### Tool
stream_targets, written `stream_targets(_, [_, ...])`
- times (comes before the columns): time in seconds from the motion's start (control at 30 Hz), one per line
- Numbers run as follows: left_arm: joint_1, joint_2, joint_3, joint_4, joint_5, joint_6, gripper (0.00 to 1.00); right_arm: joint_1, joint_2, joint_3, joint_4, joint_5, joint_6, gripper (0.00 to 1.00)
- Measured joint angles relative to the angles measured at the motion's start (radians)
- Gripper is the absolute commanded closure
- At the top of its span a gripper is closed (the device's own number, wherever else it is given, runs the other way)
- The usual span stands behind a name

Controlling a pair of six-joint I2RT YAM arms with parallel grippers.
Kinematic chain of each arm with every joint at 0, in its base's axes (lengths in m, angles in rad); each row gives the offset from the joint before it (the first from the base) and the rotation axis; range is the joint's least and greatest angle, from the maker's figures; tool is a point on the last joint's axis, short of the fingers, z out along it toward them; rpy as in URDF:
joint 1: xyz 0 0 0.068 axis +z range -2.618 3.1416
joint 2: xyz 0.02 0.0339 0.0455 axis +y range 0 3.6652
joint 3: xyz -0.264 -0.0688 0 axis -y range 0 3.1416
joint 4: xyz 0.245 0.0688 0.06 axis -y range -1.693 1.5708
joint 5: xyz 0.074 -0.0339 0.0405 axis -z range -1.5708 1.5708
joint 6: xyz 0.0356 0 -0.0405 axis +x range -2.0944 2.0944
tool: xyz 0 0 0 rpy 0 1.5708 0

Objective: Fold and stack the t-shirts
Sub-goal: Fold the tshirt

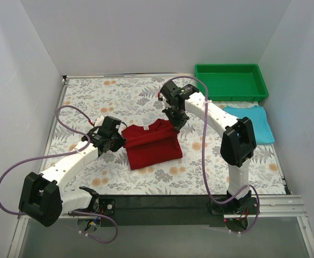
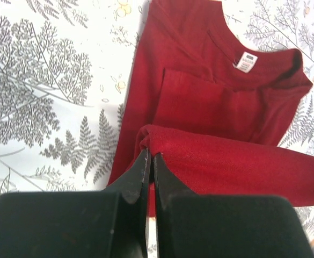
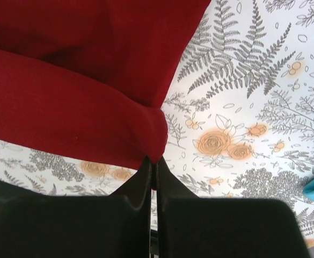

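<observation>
Folding: the dark red t-shirt (image 1: 152,146) looks to be mid-fold, with its sides turned in over the body (the white neck label (image 2: 245,61) faces up) and an arm gripping it at each side.
Red shirt, place: it lies in the middle of the floral tablecloth (image 1: 114,94) on the surface, between the two arms, collar toward the far side.
Blue shirt, place: the turquoise t-shirt (image 1: 252,122) lies as a small folded rectangle at the right edge of the surface, just in front of the green tray (image 1: 229,67) and well apart from the red one.
Left jaws: these are pinched shut on a rolled fold of red cloth at the shirt's left side, and the fabric runs straight out from the tips.
Right jaws: these are pinched shut on a bunched corner of red cloth at the shirt's far right.
Handling: the shirt looks light, limp and soft. It will likely droop from any hold and drag its lower layers along, and a thin pinch could pull free.
Where to hold: grip two ends of the same folded edge, taking every layer, so the edge travels level.
Left to do: by my reckoning, finish this fold, then stack the two shirts.
</observation>
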Motion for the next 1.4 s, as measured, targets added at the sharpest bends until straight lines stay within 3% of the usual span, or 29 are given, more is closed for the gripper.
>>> stream_targets(0.73, [0.051,0.151,-0.071,0.190,0.009,0.078,0.99,-0.031,0.120,-0.046,0.185,-0.002,0.000,0.99])
stream_targets(0.77, [0.051,0.152,-0.069,0.194,0.008,0.081,0.94,-0.031,0.120,-0.051,0.190,0.001,0.002,0.98])
stream_targets(0.87, [0.051,0.152,-0.063,0.200,0.003,0.089,0.94,-0.032,0.120,-0.053,0.206,0.010,0.014,0.92])
stream_targets(1.03, [0.051,0.152,-0.058,0.224,-0.011,0.113,0.96,-0.034,0.114,-0.053,0.241,0.029,0.032,0.99])
stream_targets(1.4, [0.052,0.151,-0.025,0.264,-0.027,0.171,0.96,-0.045,0.087,-0.102,0.290,0.055,0.077,0.99])
